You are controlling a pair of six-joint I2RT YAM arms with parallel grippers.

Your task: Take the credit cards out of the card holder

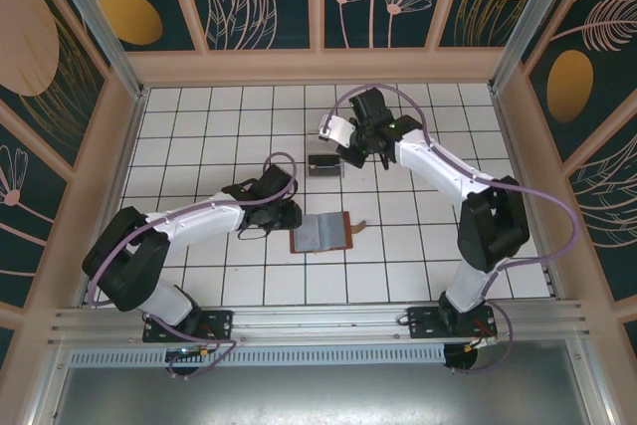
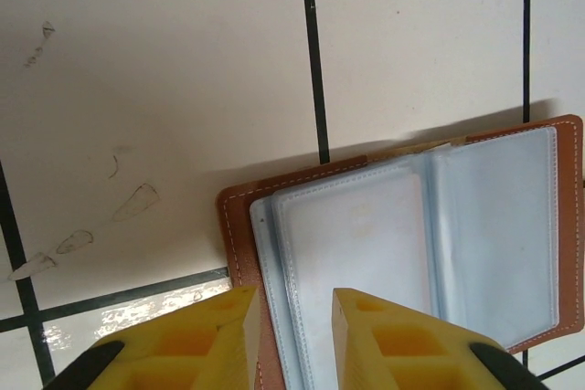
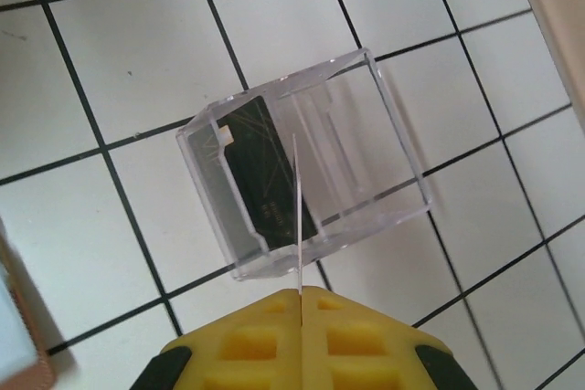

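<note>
two grippers on the white tiled table (image 1: 199,116), and here's how it looks. right gripper (image 3: 300,295) is clenched tight on a pale card (image 3: 296,216), seen edge-on as a thin line rising from between the yellow pads (image 3: 256,344), with the clear box (image 3: 393,125) right behind it in the wrist view. inside that box a dark card (image 3: 265,180) sits in the left part. the box stands around the middle of the table, a little toward the far edge. the card holder (image 1: 320,233) lies open and flat just on the near-edge side of the box, grey-blue sleeves (image 2: 366,244) facing up, brown leather rim round them, snap tab (image 1: 360,229) sticking out toward the table's right edge. left gripper (image 2: 292,306) hovers low at the holder's left end, yellow fingers (image 2: 219,335) parted a little, released, nothing pinched; the holder's edge shows in the gap.
</note>
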